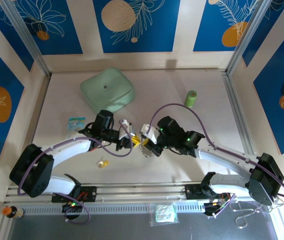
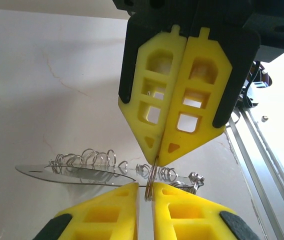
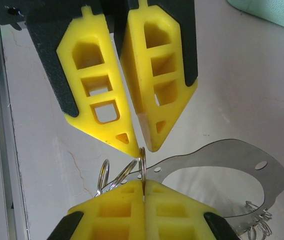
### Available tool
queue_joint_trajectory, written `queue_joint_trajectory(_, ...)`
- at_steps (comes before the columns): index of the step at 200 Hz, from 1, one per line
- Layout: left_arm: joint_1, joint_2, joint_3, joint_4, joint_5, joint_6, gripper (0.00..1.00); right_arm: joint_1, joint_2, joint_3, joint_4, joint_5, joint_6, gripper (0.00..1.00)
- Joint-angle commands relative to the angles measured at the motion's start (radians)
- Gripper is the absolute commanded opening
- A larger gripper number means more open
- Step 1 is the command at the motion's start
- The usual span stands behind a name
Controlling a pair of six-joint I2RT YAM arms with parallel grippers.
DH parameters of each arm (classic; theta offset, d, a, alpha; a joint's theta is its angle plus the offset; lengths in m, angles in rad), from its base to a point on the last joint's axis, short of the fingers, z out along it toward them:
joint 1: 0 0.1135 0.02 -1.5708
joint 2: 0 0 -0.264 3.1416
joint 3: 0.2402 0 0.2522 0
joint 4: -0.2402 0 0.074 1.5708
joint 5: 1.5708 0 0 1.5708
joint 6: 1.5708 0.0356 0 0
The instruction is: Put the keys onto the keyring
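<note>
The right gripper (image 3: 144, 189) is closed tight on the keyring (image 3: 142, 161). The left gripper (image 2: 145, 189) faces it, tip to tip. Its fingers are almost together with the same ring in the thin gap. I cannot tell if it squeezes. The yellow key (image 1: 102, 163) lies on the table (image 1: 57, 115), well apart.

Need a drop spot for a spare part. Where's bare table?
Free: front centre, right of the tiny yellow-headed key; far-left corner beside the pale green square pouch; far right past the small green roll. Crowded: centre, where the left gripper and right gripper meet at the silver keyring.
</note>
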Motion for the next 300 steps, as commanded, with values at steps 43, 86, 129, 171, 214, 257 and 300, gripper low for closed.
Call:
queue_joint_trajectory(43,-0.015,0.011,0.038,-0.078,0.038,0.063,0.13,0.015,0.016,0.034,0.046,-0.042,-0.023,0.00)
queue_joint_trajectory(86,-0.025,0.017,0.068,-0.113,0.033,0.089,0.06,0.023,0.024,0.050,0.043,-0.057,-0.018,0.00)
queue_joint_trajectory(129,-0.027,-0.013,0.064,-0.088,0.052,0.079,0.00,-0.035,-0.079,-0.024,0.167,-0.072,0.082,0.41)
queue_joint_trajectory(171,-0.027,-0.049,-0.071,0.364,0.100,-0.209,0.00,-0.133,-0.304,-0.292,0.510,-0.247,0.123,0.49)
queue_joint_trajectory(214,-0.027,-0.021,-0.148,0.810,0.115,-0.458,0.00,-0.131,-0.420,-0.371,0.496,-0.220,0.108,0.47)
queue_joint_trajectory(257,-0.027,0.015,-0.131,0.948,0.127,-0.553,0.00,-0.121,-0.485,-0.394,0.511,-0.195,0.102,0.42)
queue_joint_trajectory(300,-0.034,-0.017,-0.082,0.756,-0.011,-0.537,0.00,-0.087,-0.597,-0.341,0.338,-0.055,0.020,0.46)
